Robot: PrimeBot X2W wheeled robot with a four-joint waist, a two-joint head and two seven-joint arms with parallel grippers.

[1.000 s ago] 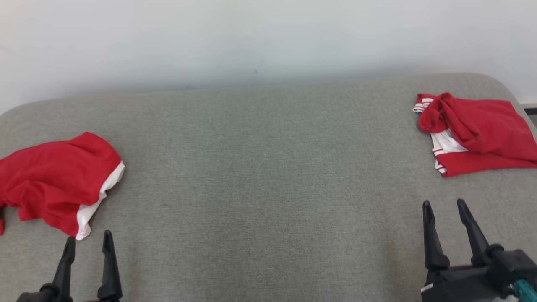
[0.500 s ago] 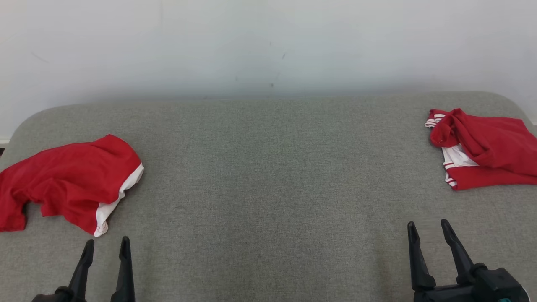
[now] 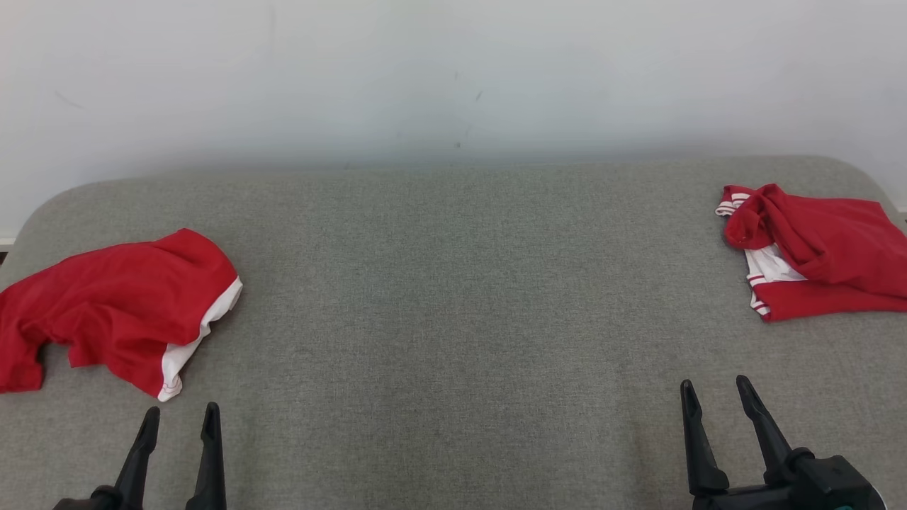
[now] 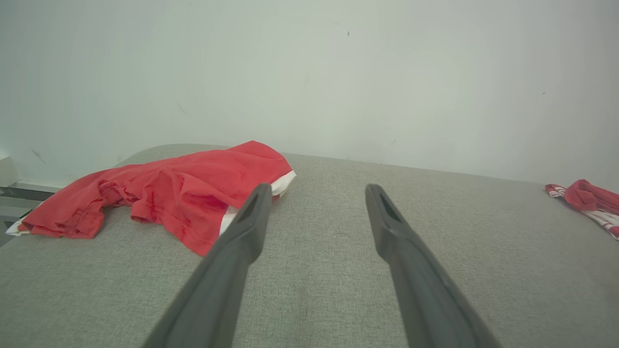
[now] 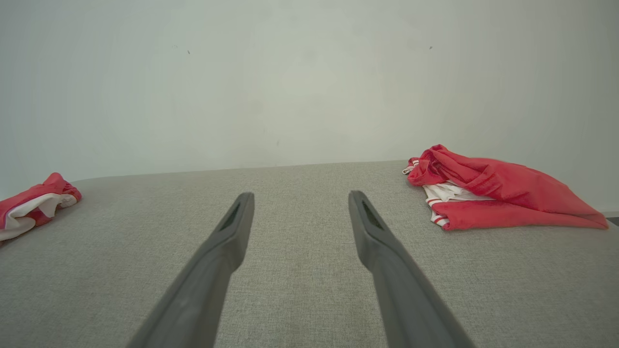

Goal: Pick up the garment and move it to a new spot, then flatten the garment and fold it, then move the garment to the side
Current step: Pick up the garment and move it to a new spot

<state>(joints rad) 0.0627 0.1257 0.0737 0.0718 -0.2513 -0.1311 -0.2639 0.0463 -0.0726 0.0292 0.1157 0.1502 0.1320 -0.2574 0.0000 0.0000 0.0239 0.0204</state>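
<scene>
Two crumpled red garments with white trim lie on the grey upholstered surface; I cannot tell which one the task means. One garment lies at the left edge, just ahead of my left gripper, which is open and empty. In the left wrist view that garment sits left of and behind the open left gripper. The other garment, with red-striped white cuffs, lies far right, ahead of my open, empty right gripper. In the right wrist view it lies right of the right gripper.
A plain pale wall rises directly behind the surface. The surface has rounded far corners, and its left and right edges run close to each garment. Between the two garments lies a broad stretch of bare grey fabric.
The head camera has shifted, so the whole picture sits lower and further right. Both garments lie as before. The right gripper has drawn back slightly toward the near edge.
</scene>
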